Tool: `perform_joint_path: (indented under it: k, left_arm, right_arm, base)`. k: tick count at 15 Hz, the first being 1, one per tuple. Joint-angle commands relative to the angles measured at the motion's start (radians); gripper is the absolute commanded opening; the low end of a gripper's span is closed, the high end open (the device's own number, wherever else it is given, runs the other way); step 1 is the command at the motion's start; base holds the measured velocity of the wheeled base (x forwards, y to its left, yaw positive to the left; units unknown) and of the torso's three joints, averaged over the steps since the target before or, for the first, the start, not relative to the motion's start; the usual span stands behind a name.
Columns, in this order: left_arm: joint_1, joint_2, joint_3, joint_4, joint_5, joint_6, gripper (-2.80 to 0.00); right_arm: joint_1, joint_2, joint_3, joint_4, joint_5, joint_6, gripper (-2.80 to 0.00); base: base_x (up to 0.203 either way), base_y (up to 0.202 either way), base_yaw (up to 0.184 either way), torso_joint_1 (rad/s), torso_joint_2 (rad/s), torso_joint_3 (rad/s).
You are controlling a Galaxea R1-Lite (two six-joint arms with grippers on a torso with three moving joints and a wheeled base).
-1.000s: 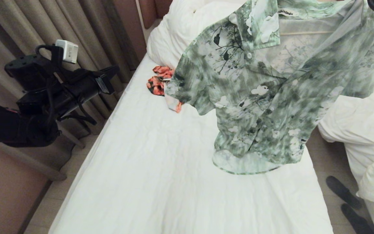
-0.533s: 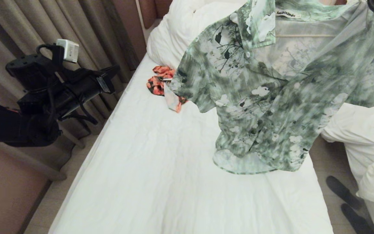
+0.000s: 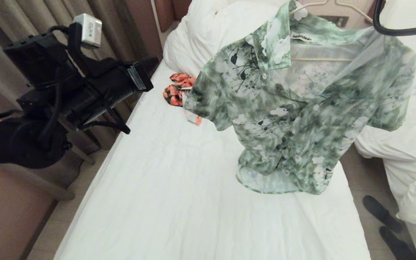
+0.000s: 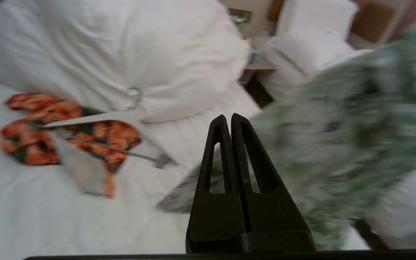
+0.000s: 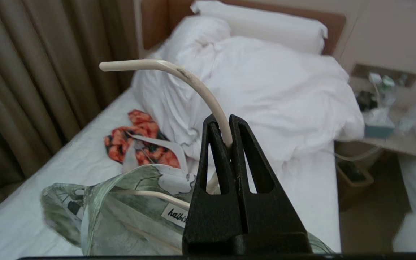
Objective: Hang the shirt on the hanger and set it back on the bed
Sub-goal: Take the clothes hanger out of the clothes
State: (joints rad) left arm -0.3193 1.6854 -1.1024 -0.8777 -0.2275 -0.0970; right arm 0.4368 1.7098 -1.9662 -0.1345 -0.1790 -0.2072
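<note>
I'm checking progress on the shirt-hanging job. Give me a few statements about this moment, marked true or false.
1. The right tool is shut on the hanger. True.
2. The shirt lies flat on the bed. False: it hangs from the hanger, above the sheet.
3. The left tool grips the shirt's sleeve. False: it is shut on nothing.
4. An orange floral garment lies on the bed by the bunched duvet. True.
</note>
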Motion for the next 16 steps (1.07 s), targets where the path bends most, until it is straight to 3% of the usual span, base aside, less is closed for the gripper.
perform_joint_path:
  k: [1, 3, 5, 9, 15, 16]
  left_arm:
    - [-0.088, -0.062, 0.036, -0.002, 0.012, 0.003, -2.80]
    - [-0.176, -0.057, 0.056, -0.001, 0.076, 0.045, -2.80]
    - [-0.267, -0.025, 0.086, -0.008, 0.154, 0.151, -2.80]
    - [-0.329, 0.069, 0.095, -0.086, 0.257, 0.220, -2.80]
    - [-0.495, 0.139, 0.130, -0.175, 0.409, 0.321, -2.80]
    - [-0.503, 0.140, 0.133, -0.183, 0.412, 0.328, 0.00]
  right_arm:
    - [0.007, 0.033, 0.001, -0.001, -0.027, 0.001, -2.80]
    - [0.025, 0.047, 0.001, -0.002, -0.051, 0.003, -2.80]
    - [0.030, 0.054, 0.002, -0.001, -0.052, 0.005, -2.80]
    - [0.057, 0.050, 0.003, 0.043, -0.074, 0.038, -2.80]
    - [0.063, 0.053, 0.003, 0.053, -0.074, 0.058, -2.80]
    - [0.063, 0.054, 0.002, 0.053, -0.074, 0.058, -2.80]
  base:
    - [0.000, 0.000, 0.000, 0.000, 0.00, 0.000]
    - [0.000, 0.000, 0.000, 0.000, 0.00, 0.000]
    - [0.000, 0.000, 0.000, 0.000, 0.00, 0.000]
    - [0.000, 0.000, 0.000, 0.000, 0.00, 0.000]
    - [0.000, 0.000, 0.000, 0.000, 0.00, 0.000]
    - [0.000, 0.000, 0.000, 0.000, 0.00, 0.000]
